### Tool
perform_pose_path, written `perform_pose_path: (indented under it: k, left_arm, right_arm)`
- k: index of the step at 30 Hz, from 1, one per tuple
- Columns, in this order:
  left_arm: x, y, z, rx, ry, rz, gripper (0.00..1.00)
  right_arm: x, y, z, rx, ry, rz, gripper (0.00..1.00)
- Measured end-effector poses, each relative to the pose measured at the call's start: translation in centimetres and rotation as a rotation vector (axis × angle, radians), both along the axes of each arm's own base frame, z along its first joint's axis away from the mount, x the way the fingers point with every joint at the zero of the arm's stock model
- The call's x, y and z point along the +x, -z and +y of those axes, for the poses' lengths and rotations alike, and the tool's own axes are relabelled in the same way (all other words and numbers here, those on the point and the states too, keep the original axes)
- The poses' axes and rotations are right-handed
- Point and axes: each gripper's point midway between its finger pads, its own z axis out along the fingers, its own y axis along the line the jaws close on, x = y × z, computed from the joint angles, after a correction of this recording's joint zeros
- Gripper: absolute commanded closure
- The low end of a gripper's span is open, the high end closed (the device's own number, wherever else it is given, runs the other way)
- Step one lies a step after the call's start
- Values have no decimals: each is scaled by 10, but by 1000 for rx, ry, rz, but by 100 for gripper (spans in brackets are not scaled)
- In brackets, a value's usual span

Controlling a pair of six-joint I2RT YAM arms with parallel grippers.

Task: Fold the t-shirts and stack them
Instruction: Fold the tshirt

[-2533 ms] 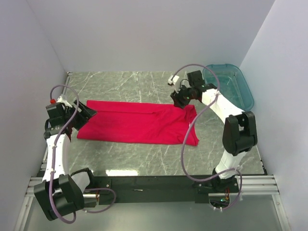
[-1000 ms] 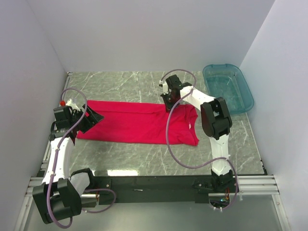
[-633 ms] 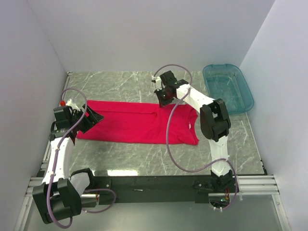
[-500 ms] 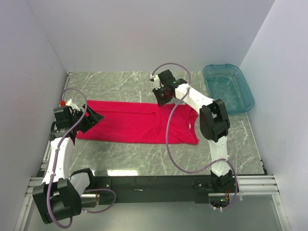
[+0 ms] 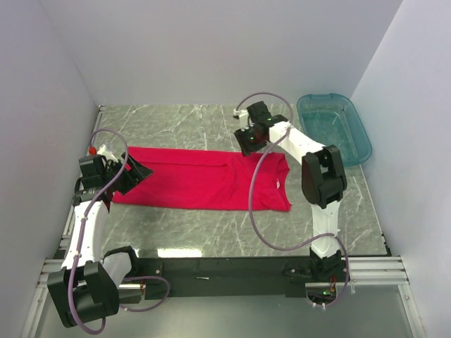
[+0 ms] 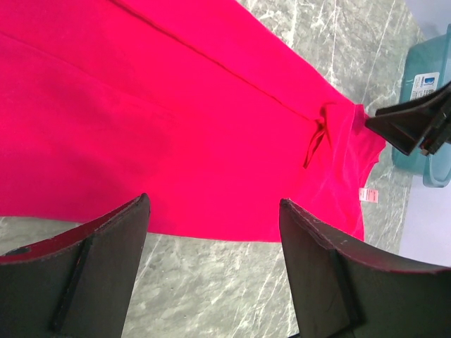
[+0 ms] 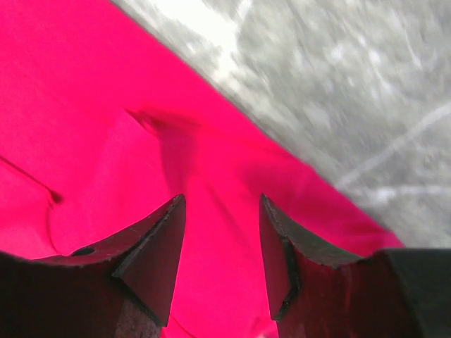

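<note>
The red t-shirt (image 5: pixel 204 179) lies folded into a long strip across the marble table, its white neck label (image 5: pixel 280 184) near the right end. It fills the left wrist view (image 6: pixel 176 127) and the right wrist view (image 7: pixel 106 141). My left gripper (image 5: pixel 135 170) is open and empty over the shirt's left end; its fingers (image 6: pixel 106 260) stand wide apart above the near hem. My right gripper (image 5: pixel 248 143) is open and empty just above the shirt's far edge, right of the middle, its fingers (image 7: pixel 151 246) over the cloth.
A teal plastic bin (image 5: pixel 335 127) stands at the back right of the table and shows in the left wrist view (image 6: pixel 426 113). Grey marble table surface (image 5: pixel 176 123) lies behind and in front of the shirt. White walls close in on three sides.
My right gripper swept left along the shirt's far edge, then moved back right to where it is now. The left arm has barely moved. The shirt's right end lies flatter.
</note>
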Motion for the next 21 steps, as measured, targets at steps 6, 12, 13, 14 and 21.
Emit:
perform_pose_path:
  k: [6, 12, 13, 14, 21]
  left_arm:
    - [0, 0, -3, -3, 10, 0, 21]
    - [-1, 1, -4, -4, 16, -1, 21]
    - [0, 1, -4, -4, 16, -2, 21]
    - [0, 1, -4, -4, 17, -2, 21]
    - [-1, 1, -5, -5, 19, -2, 21]
  right_arm:
    - [4, 2, -43, 47, 17, 53, 49]
    - [14, 10, -55, 74, 3, 83, 54]
    - [15, 14, -51, 82, -10, 93, 54]
    - [15, 16, -49, 85, -16, 100, 54]
    - [13, 38, -39, 90, -34, 166, 57]
